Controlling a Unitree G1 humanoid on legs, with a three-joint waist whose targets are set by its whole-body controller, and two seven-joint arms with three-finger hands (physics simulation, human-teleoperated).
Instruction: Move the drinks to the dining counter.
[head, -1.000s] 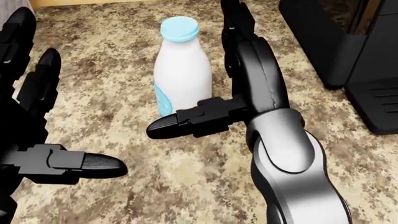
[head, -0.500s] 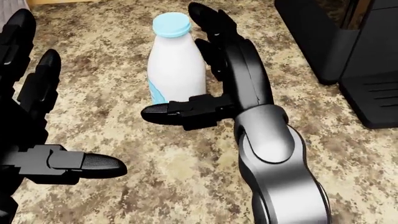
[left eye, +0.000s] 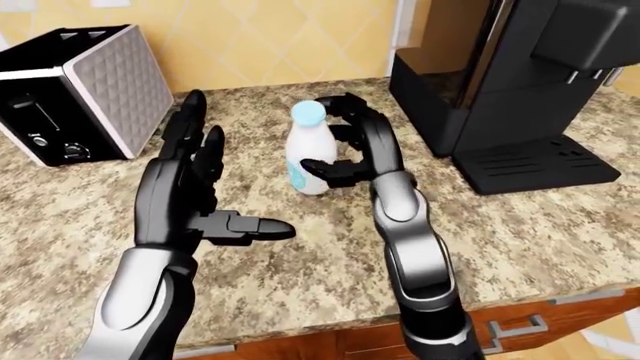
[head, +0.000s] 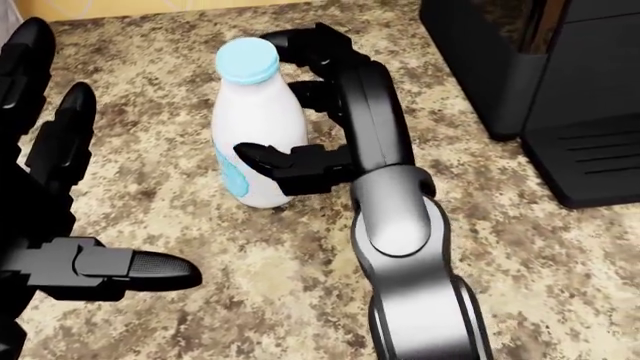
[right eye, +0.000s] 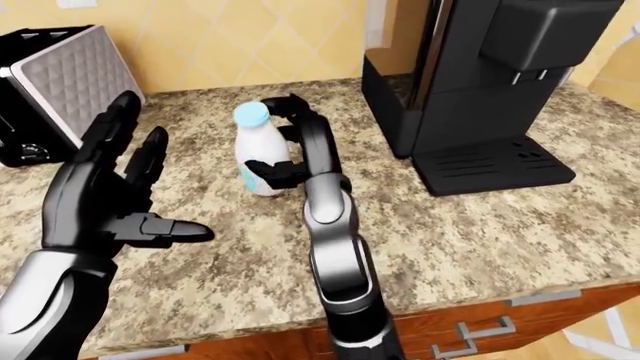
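One bottle (head: 258, 124) stands upright on the speckled counter (head: 520, 255), white with a pale blue cap (head: 247, 60) and a blue label low on its side; it is opaque, so its contents cannot be told. The right hand (head: 330, 112) curls round it from the right, upper fingers (head: 300, 41) hooked past the neck and the thumb (head: 275, 161) pressed across the lower body, holding the bottle. The left hand (left eye: 190, 187) hovers to the bottle's left, apart from it, fingers spread wide and thumb pointing right. One toaster (left eye: 75, 90) sits at far left, one black coffee machine (left eye: 520, 82) at far right.
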